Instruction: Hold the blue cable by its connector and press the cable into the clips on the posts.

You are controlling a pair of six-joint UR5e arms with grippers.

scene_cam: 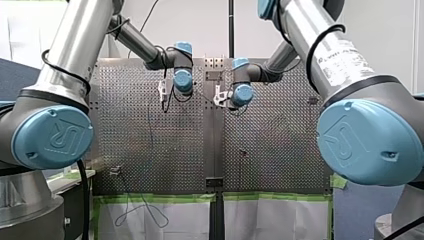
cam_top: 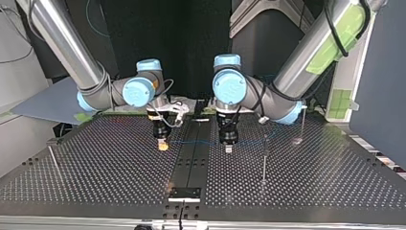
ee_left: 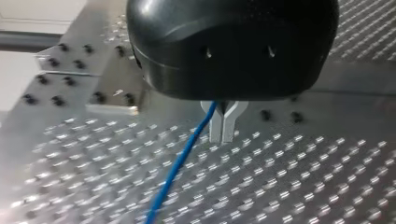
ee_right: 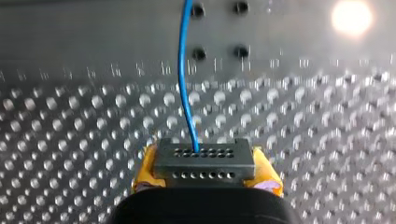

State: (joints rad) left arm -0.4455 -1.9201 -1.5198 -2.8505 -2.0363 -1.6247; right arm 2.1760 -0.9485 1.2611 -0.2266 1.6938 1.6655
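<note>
In the right wrist view my right gripper (ee_right: 205, 171) is shut on the black connector (ee_right: 201, 156), its yellow pads (ee_right: 145, 169) pressing on both sides. The blue cable (ee_right: 184, 79) leaves the connector and runs ahead over the perforated table. In the left wrist view my left gripper (ee_left: 222, 136) has its metal fingers (ee_left: 217, 125) shut on the blue cable (ee_left: 175, 170), which trails away below them. Seen from the top view, the cable (cam_top: 198, 142) stretches low between my right gripper (cam_top: 163, 145) and my left gripper (cam_top: 229, 147). A thin post (cam_top: 264, 160) stands just beyond my left gripper.
Two more posts stand on the table, one (cam_top: 302, 123) at the top view's far right and one (cam_top: 52, 160) at its left. A dark centre strip (cam_top: 191, 163) divides the perforated plates. In the front view green tape (scene_cam: 160, 198) lines the table's edge, with loose wires hanging below it.
</note>
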